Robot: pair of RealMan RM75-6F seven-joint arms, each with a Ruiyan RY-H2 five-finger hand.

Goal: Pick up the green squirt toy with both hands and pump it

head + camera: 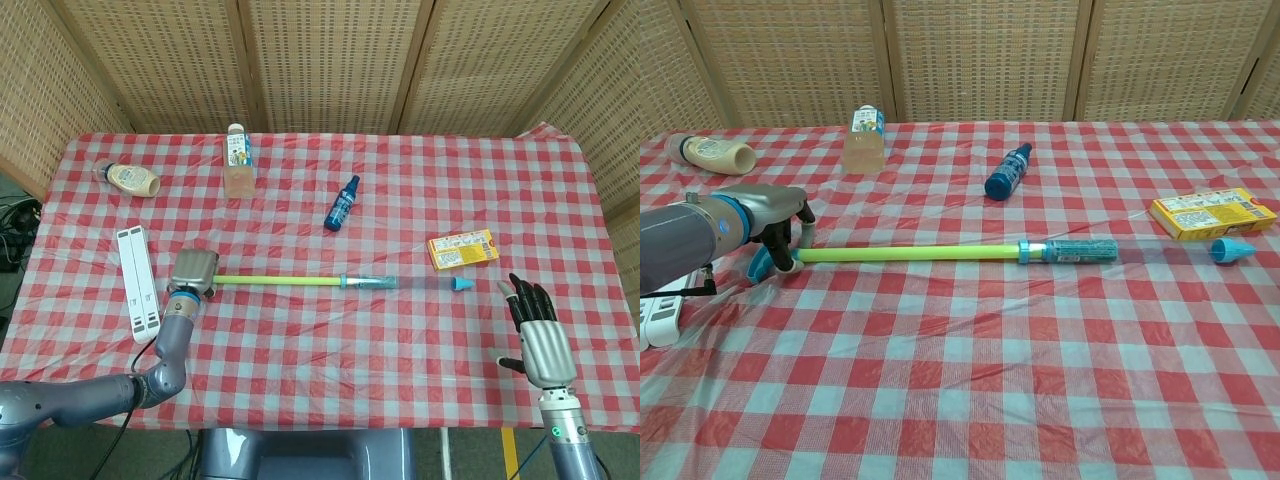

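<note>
Gripping the left end of the squirt toy (300, 281), the left robot hand (192, 270) sat at nine o'clock on the bench (320, 350), fingers (792, 238) curled round the handle. That long green toy lay flat across the middle, its blue tip (461, 285) toward three o'clock. Down at five o'clock, the right robot hand (537, 325) hung empty, fingers straight and spread, well apart from the toy.
</note>
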